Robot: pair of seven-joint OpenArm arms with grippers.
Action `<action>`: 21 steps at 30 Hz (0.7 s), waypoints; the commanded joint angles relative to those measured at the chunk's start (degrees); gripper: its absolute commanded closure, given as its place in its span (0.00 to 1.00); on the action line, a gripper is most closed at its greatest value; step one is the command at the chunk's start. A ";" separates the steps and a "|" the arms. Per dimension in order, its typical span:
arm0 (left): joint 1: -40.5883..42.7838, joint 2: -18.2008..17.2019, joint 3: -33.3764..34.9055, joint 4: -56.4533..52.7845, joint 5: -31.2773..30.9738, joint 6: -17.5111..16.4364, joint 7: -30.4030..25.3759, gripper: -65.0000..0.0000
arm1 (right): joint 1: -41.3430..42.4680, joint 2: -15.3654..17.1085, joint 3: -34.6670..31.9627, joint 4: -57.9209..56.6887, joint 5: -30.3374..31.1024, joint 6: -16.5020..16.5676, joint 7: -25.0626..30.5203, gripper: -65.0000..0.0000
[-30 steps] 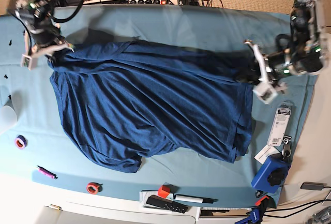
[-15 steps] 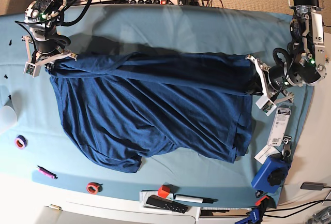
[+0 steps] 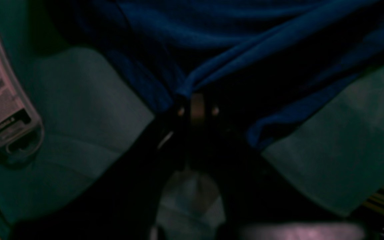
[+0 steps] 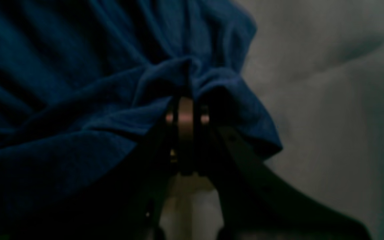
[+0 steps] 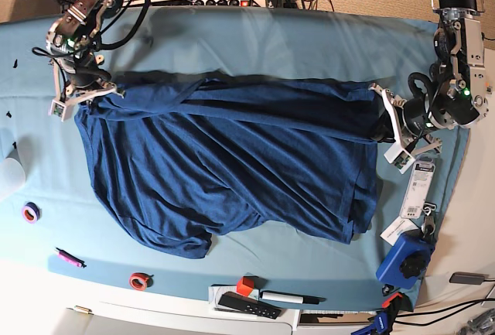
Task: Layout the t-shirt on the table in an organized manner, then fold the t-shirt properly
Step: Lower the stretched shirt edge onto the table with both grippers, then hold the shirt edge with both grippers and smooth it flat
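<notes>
Nearby, labelled package (image 5: 419, 188) just beside t-shirt (image 5: 224, 165) (tape rolls (image 5: 31, 212) apart).

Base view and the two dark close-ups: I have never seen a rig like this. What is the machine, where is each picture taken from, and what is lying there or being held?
The machine is a robot with two arms. The base view looks straight down on a table covered with light teal cloth. The two dark pictures come from cameras on the wrists, each looking along its own gripper.

A dark navy t-shirt lies spread across the table, wrinkled. The right gripper, on the base view's left, is shut on one corner of the t-shirt. The left gripper, on the other side, pinches the opposite end. The close-ups show cloth bunched at each set of fingertips.

Along the near edge lie small items: tape rolls, a marker, and a blue tool.
</notes>
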 commanded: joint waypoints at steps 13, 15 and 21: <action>-0.81 -0.81 -0.42 0.76 1.73 1.29 -0.83 1.00 | 0.96 0.83 0.07 0.96 0.68 0.59 0.70 1.00; -0.81 -0.83 -0.42 0.76 1.79 0.55 -0.79 1.00 | 0.94 0.83 0.07 0.96 0.70 1.51 -0.52 0.97; -0.81 -0.83 -0.37 0.76 3.82 0.02 -0.92 0.62 | 0.94 1.07 0.07 0.96 0.70 4.20 -0.15 0.67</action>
